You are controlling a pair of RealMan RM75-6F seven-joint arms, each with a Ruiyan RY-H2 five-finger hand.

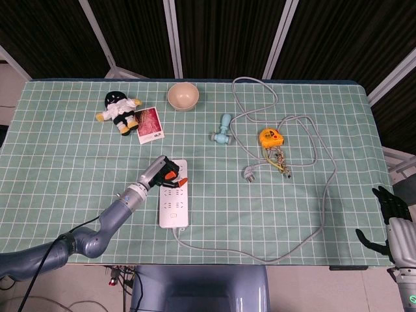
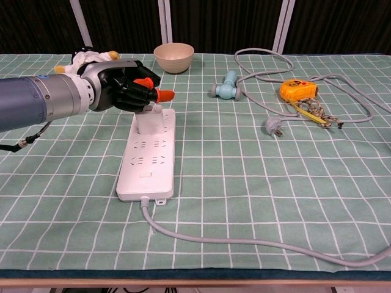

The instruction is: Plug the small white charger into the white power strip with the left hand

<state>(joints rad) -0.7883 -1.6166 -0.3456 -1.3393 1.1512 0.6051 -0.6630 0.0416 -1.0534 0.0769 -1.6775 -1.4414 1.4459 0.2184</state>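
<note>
The white power strip [image 1: 174, 207] [image 2: 145, 168] lies lengthwise on the green checked cloth, left of centre. The small white charger [image 2: 150, 124] stands on the strip's far end, leaning slightly. My left hand [image 1: 165, 173] [image 2: 124, 86], black with orange fingertips, sits right on top of it. Its closed fingers press on the charger's top, and in the head view they hide most of the charger. My right hand [image 1: 389, 213] hangs past the table's right front corner with fingers spread and holding nothing.
A beige bowl [image 1: 182, 95] [image 2: 174, 57], a plush doll [image 1: 119, 108] and a red card [image 1: 149, 125] sit at the back left. A blue dumbbell [image 2: 227, 85], an orange tape measure [image 2: 297, 90] and a loose grey plug [image 2: 272, 126] lie right. The strip's grey cable [image 2: 244, 241] runs along the front.
</note>
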